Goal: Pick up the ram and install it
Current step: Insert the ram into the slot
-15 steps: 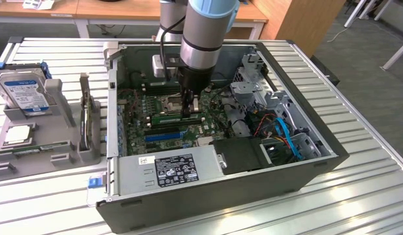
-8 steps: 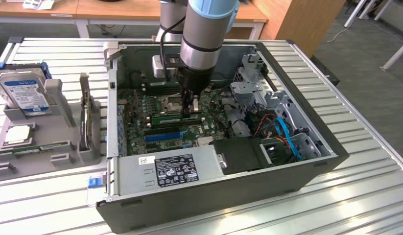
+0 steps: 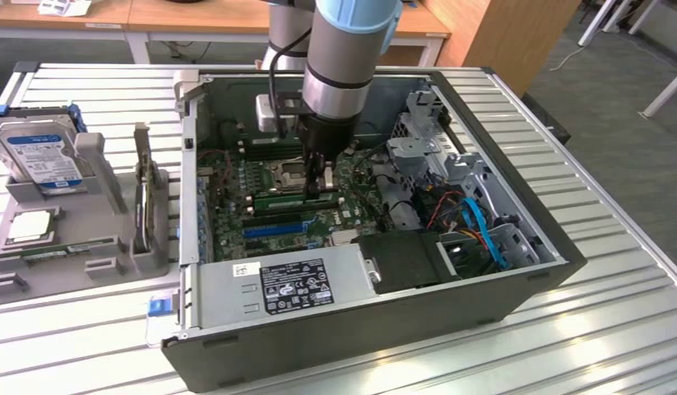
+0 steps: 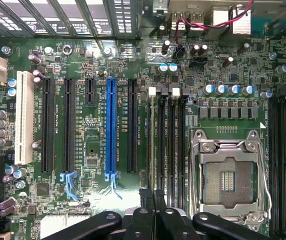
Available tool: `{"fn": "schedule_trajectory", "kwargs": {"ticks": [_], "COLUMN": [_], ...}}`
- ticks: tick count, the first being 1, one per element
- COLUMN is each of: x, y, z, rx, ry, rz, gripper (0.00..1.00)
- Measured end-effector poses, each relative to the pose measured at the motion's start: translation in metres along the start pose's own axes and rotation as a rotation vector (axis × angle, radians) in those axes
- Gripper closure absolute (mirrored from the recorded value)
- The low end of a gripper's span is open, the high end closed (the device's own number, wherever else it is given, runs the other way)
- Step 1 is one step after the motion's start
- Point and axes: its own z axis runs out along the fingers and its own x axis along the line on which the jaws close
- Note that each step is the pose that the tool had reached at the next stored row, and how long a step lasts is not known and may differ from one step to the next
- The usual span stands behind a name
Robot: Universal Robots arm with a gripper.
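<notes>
Hand [image 3: 319, 193] inside the open computer case [image 3: 426, 325] — fingers pinched narrow.
Tips at the memory slots [image 4: 165, 140] — beside the processor socket [image 4: 228, 177].

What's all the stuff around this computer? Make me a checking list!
surface: ribbed metal table, open computer case on it.
job's things: green ram lying along a slot beside the empty processor socket.
clutter: hard drive and processor chip in a grey holder, exterior view's left.
gripper: the gripper is shut, tips down at the ram; grip itself unclear.
cables: blue cables inside the case; red wires by the board's edge.
surroundings: wooden desks, grey floor.
</notes>
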Motion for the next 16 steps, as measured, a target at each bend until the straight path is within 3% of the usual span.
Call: {"fn": "schedule_trajectory", "kwargs": {"ticks": [14,16], "x": [0.0001,0.0], "y": [-0.0001,-0.0001], "z": [0.0017,0.0018], "rx": [0.0001,0.0002], "ry": [-0.0001,-0.0002], "rz": [0.0,0.0], "gripper": [0.89,0.82]}}
